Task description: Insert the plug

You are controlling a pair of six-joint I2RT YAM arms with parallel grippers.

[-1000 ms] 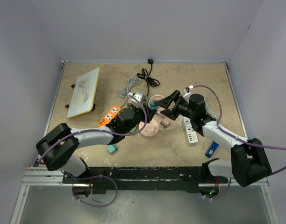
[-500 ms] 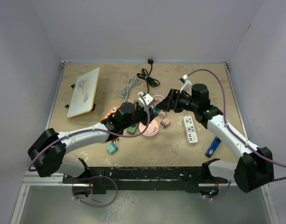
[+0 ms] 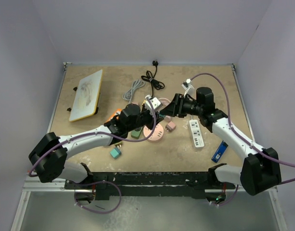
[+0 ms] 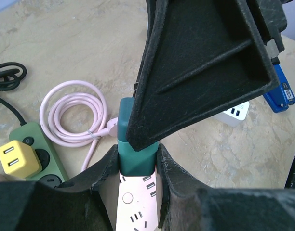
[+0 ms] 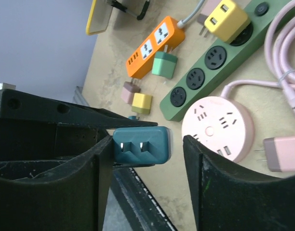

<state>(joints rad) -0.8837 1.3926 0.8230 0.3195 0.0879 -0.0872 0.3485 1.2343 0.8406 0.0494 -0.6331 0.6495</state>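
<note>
Two robot arms are meeting over a table scattered with power strips and adapters; the left gripper (image 4: 138, 162) is clenching the teal plug (image 4: 137, 154) by its sides, its long axis running straight out along the fingers; the right gripper (image 5: 147, 144) is straddling the same plug with parted jaws, one finger lying against it and the other standing off with a clear gap, so it is not yet grasping; the plug's two flat prongs are facing back toward the right wrist; the pink round socket (image 5: 217, 130) is lying beyond the right fingertips, off to one side of the plug; from the left wrist the right finger is covering the plug's far end and the prongs; from overhead the plug is almost hidden between the grippers.
</note>
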